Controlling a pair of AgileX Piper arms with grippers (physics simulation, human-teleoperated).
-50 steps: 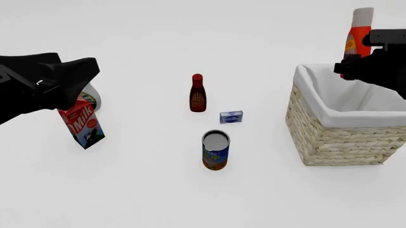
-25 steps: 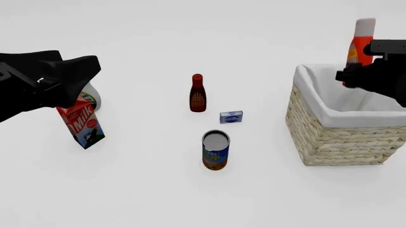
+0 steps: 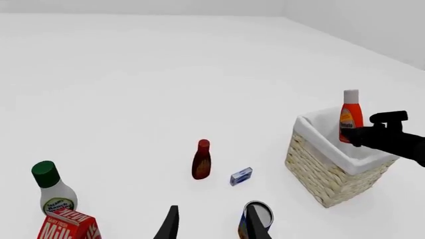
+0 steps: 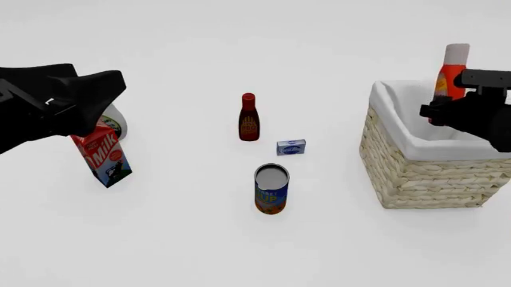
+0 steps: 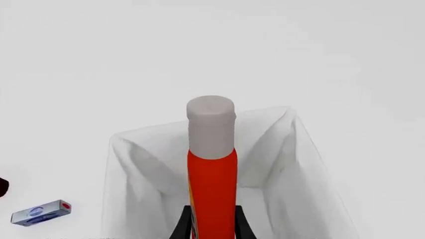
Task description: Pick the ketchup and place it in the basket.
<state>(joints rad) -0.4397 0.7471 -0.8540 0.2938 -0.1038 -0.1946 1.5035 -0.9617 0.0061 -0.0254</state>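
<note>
Ketchup [image 4: 452, 73] upright, pinched low on its body by the right gripper [image 5: 212, 224], hanging above the far part of the basket [image 4: 415, 173]; lower half of the bottle masked in the front view by the dark arm, so only cap, shoulder and a strip of label visible there. Seen in the right wrist view as a red column with grey cap [image 5: 211, 127] between two black fingers [image 5: 181, 226], fingertips cut off by the frame edge, white lining of the basket spread behind. Whether the bottle base is below the rim yet: cannot tell from any view.

Left gripper [image 3: 212, 226] parted with nothing between the fingers, shown only as two dark tips at the frame edge in its own wrist view; hidden in the front view behind the bulk of the left arm [image 4: 56, 104].

White bottle with green cap [image 3: 53, 191] plain in the left wrist view, yet mostly covered by the arm in the front view. Milk carton [image 4: 102, 156] tilted and whole in the front view, cropped to its top in the left wrist view. Maroon bottle [image 4: 249, 118], small blue box [image 4: 291, 147] and open can [image 4: 271, 188] all clear in the front view; can partly blocked by a finger in the left wrist view. Lettering on the carton large enough to read: "Milk".
</note>
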